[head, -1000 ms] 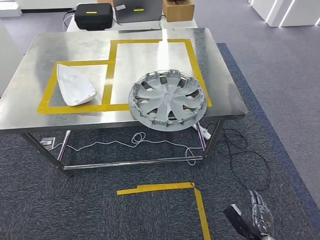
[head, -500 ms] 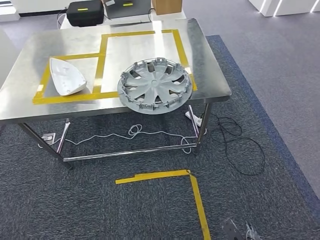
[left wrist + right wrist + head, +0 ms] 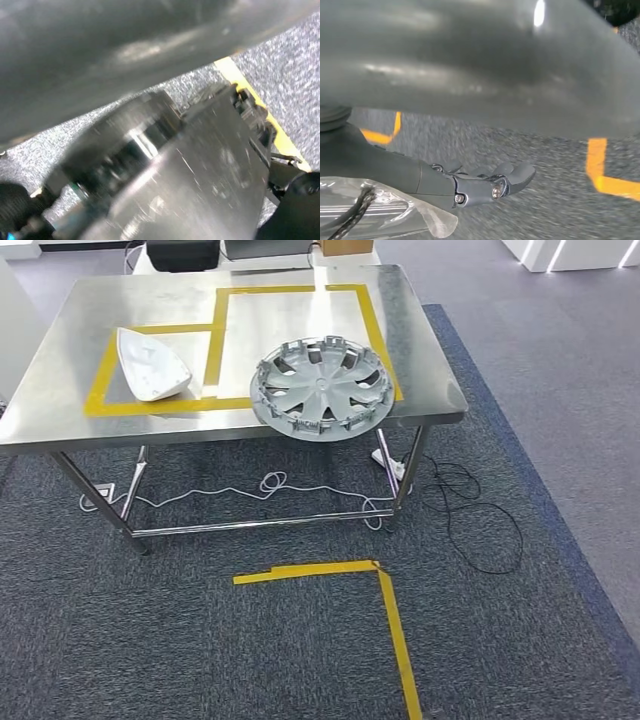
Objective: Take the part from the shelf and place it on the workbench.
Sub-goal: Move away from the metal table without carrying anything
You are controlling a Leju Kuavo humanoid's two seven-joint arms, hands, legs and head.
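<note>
A grey wheel cover point(image 3: 323, 386) lies on the steel workbench point(image 3: 60, 405), at its front edge and overlapping the right yellow-taped square. In the left taped square lies a white shell-shaped part point(image 3: 151, 365). My right hand point(image 3: 486, 182) hangs low over the carpet, its fingers stretched out flat and holding nothing. The left wrist view is blurred, with grey metal close up, and I cannot tell how my left hand's fingers lie.
A yellow tape corner point(image 3: 392, 610) marks the dark carpet in front of the bench. White and black cables point(image 3: 475, 515) trail under and to the right of the bench legs. A black case point(image 3: 181, 252) stands on another table behind.
The whole picture has shifted, so the camera has moved, and the bench now sits higher in the picture. My right hand has dropped out of the head view's lower edge.
</note>
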